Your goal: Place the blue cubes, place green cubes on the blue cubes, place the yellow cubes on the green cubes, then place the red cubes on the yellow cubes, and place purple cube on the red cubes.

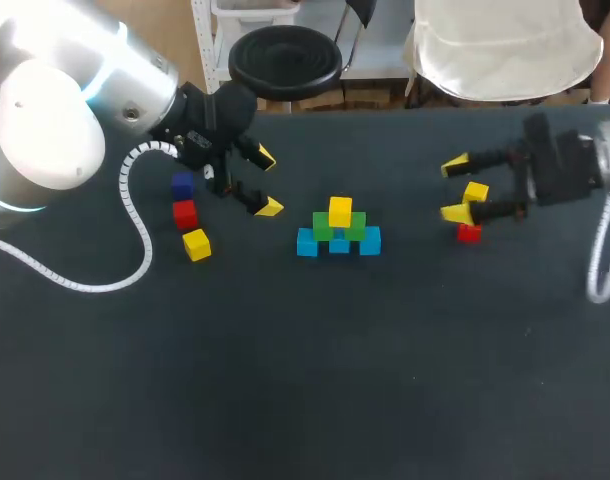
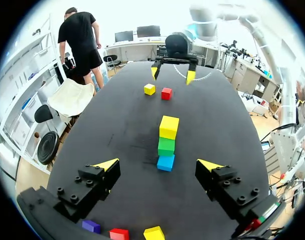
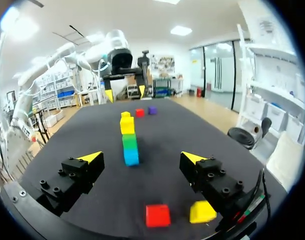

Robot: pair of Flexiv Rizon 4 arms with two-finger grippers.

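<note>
A dark table (image 1: 285, 400) holds a half-built stack (image 1: 339, 230) at its middle, where both arms can reach it. It has 3 blue cubes (image 1: 307, 243) as a base, 2 green cubes (image 1: 325, 225) bridging them, and 1 top yellow cube (image 1: 340, 211). The left gripper (image 1: 266, 182) hangs beside the stack, jaws spread and empty. The right gripper (image 1: 455, 188) hovers with its jaws spread over a right yellow cube (image 1: 475, 192), probably its next pick, and a right red cube (image 1: 469, 233). Near the left arm wait a purple cube (image 1: 182, 185), a left red cube (image 1: 185, 213) and a left yellow cube (image 1: 196, 244).
</note>
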